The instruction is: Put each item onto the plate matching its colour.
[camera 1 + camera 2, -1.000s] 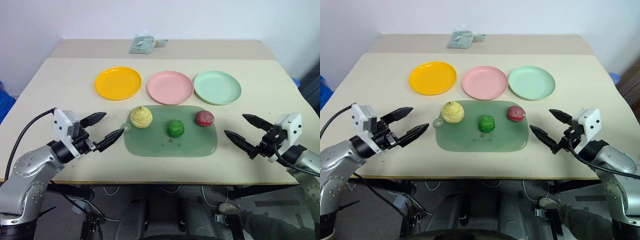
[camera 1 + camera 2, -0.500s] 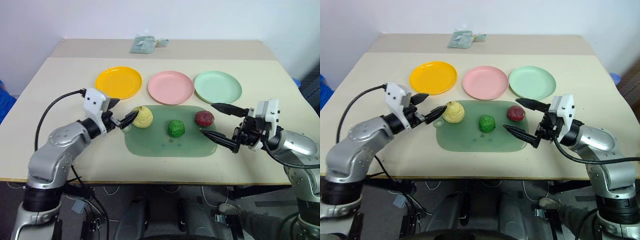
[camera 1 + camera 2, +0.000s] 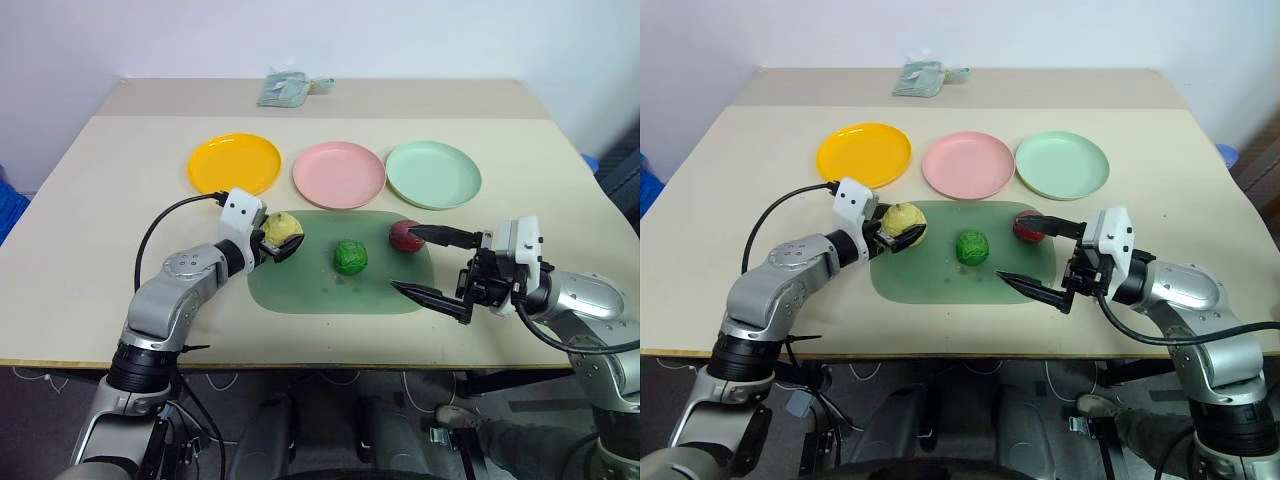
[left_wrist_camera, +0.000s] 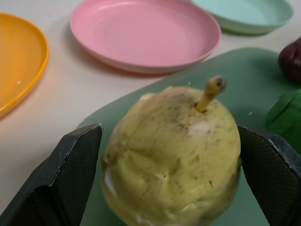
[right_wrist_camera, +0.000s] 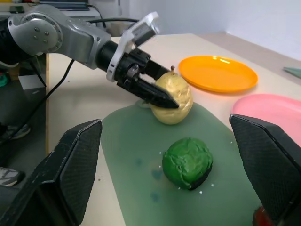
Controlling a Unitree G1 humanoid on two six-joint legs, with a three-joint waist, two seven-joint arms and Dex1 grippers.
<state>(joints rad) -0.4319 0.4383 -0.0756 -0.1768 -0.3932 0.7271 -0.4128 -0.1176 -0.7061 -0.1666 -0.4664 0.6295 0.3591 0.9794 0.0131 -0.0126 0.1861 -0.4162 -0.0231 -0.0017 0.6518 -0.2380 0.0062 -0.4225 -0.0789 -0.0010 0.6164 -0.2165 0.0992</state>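
Left gripper (image 3: 896, 236): its fingers (image 4: 75, 160) straddle the yellow pear (image 4: 174, 155), one on each side. I cannot tell whether they already press on it or stand just off its skin, so I cannot say if it is grasped.
Right gripper (image 3: 432, 263): fingers spread wide and holding nothing, one tip close to the dark red item (image 3: 405, 236), the other low over the near right corner of the green cutting board (image 3: 330, 292).
Where the items are: pear, dark green leafy ball (image 3: 351, 257) and red item all sit on the cutting board; the yellow plate (image 3: 235, 164), pink plate (image 3: 339, 173) and mint plate (image 3: 433, 174) lie beyond it on the desk (image 3: 120, 220), all bare.
Slip risk: the pear is rounded and narrows toward its stem (image 4: 210, 92); a grip taken too high or too lightly would likely let it squirt out and roll across the board.
Knock risk: a pear pushed sideways could bump the green ball, which lies near it.
Right-side risk: the upper finger is close enough to the red item that a careless closing or sweep may nudge it off the board edge.
Placement risk: the yellow plate sits beside the pink one, so a short carry could drop the pear on the wrong rim.
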